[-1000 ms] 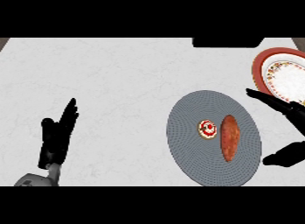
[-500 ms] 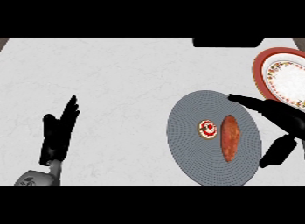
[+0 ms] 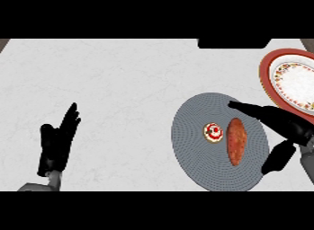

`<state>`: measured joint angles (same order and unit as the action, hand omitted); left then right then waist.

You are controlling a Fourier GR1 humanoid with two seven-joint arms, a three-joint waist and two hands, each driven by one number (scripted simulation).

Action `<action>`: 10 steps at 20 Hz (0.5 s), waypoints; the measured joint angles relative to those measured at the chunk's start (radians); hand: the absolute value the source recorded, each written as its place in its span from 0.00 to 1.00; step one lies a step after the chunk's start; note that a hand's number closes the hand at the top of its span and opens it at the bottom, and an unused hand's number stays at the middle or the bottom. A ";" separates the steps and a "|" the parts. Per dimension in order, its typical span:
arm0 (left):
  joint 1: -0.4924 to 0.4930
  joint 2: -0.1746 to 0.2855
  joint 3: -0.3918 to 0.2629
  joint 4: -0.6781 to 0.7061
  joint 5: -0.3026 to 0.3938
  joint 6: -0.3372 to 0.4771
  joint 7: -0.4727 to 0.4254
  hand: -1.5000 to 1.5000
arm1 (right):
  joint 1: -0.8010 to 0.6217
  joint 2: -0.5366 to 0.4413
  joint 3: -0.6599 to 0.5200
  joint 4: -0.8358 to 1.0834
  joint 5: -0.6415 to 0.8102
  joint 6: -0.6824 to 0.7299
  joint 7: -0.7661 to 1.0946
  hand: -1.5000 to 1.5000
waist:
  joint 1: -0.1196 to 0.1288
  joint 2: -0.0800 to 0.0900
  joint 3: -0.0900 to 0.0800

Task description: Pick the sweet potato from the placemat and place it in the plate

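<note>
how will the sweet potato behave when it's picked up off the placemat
The sweet potato is long and rounded, so it may roll sideways if nudged. It looks solid, probably stiff. Tapered ends suggest gripping mid-body.

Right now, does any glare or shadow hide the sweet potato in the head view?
Head view: even light, no glare or cast shadow on the sweet potato, fully visible on the placemat; the black right hand shows little detail; the plate is cut by the right edge.

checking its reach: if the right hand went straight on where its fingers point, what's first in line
Looks free: the black right hand points up-left over the top edge of the round grey placemat toward white marble counter, missing the long orange sweet potato. Height unclear.
</note>
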<state>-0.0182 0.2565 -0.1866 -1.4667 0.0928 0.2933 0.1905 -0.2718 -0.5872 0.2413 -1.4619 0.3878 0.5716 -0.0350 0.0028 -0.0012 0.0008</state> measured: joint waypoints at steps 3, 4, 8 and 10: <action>-0.009 0.004 0.032 0.002 -0.003 -0.026 0.011 0.50 | -0.007 0.034 -0.008 0.016 0.044 0.013 -0.010 0.00 | 0.000 0.000 0.000; -0.004 -0.009 0.027 0.001 -0.016 -0.022 0.007 0.50 | -0.008 0.048 -0.011 0.019 0.057 0.018 -0.008 0.00 | 0.000 0.001 0.000; -0.008 -0.023 0.044 -0.002 -0.033 -0.038 0.017 0.50 | 0.005 0.082 -0.018 0.057 0.111 0.018 -0.046 0.00 | 0.000 0.001 0.000; 0.003 -0.031 0.046 -0.012 -0.047 -0.045 0.014 0.50 | -0.006 0.100 -0.029 0.083 0.136 0.019 -0.061 0.00 | 0.000 0.001 -0.001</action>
<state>-0.0149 0.2253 -0.1402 -1.4785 0.0460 0.2485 0.2045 -0.2775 -0.4872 0.2121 -1.3792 0.5238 0.5906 -0.0959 0.0032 -0.0002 0.0002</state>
